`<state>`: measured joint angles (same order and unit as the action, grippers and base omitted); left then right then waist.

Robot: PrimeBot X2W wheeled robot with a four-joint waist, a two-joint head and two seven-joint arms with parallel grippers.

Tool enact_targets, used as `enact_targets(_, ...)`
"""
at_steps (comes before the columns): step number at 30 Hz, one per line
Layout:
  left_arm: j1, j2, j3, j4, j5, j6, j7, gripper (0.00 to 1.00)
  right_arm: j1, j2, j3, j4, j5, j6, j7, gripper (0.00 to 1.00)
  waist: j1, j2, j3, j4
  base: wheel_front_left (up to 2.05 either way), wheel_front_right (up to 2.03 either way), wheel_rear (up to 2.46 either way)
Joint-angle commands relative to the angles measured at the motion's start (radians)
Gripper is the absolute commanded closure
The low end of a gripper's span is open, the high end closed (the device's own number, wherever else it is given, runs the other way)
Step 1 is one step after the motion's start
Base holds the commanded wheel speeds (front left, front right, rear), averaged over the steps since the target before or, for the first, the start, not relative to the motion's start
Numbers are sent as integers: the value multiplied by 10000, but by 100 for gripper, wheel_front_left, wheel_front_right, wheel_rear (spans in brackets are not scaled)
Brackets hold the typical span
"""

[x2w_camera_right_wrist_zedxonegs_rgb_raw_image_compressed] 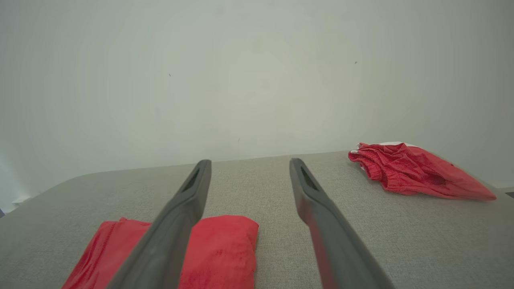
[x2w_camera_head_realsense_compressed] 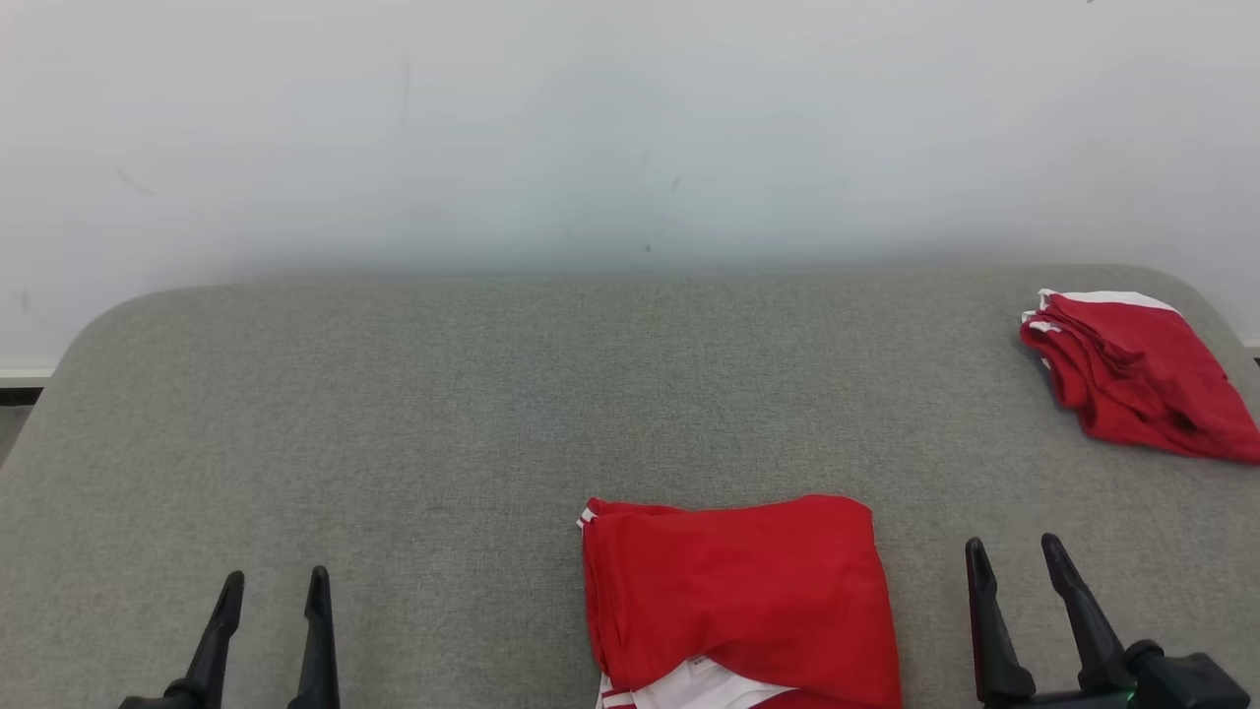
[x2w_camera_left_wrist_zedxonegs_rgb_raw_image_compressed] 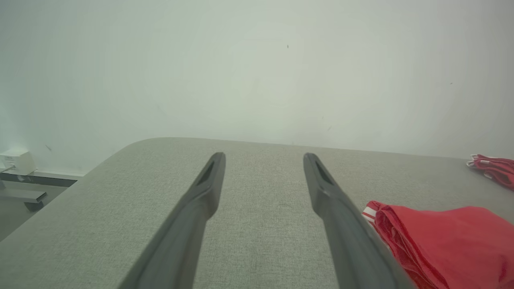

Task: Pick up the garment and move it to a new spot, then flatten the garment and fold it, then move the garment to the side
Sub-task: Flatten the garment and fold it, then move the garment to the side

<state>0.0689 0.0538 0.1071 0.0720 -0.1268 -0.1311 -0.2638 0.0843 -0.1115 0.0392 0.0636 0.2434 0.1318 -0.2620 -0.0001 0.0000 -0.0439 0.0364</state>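
A folded red garment (x2w_camera_head_realsense_compressed: 738,591) lies on the grey surface (x2w_camera_head_realsense_compressed: 413,414) near its front edge, between my left jaws and my right jaws (both spread wide, touching nothing). A second red garment (x2w_camera_head_realsense_compressed: 1137,379) sits loosely bunched at the far right, well apart.

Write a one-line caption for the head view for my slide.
Open left gripper and open right gripper flank a folded red garment on the grey table; a second red garment lies far right.

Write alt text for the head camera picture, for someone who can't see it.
A folded red garment lies near the front of a grey table, between the open left gripper and open right gripper. A second red garment sits at the far right corner.
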Motion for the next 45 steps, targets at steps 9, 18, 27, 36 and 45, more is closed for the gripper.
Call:
enact_targets(9,475,529,-897,-408,-757,17,2,0,361,202,-67,362,-88,-29,-21,0,1,0,-45,235,0,0,0)
enact_targets(18,603,861,-1267,-511,-1057,17,2,0,365,190,6,551,-129,-29,13,0,1,0,-65,284,0,0,0)
enact_targets(27,522,795,-1169,-442,-980,17,3,0,358,166,54,716,-126,-29,108,0,1,0,-67,277,0,0,0)
enact_targets(36,380,694,-1026,-317,-802,17,3,0,-196,165,93,1227,-93,-29,325,0,1,0,29,360,0,0,0)
enact_targets(45,137,601,-1132,-186,-705,17,3,0,-1900,-100,250,2731,-407,-29,1013,0,1,0,248,689,0,0,0)
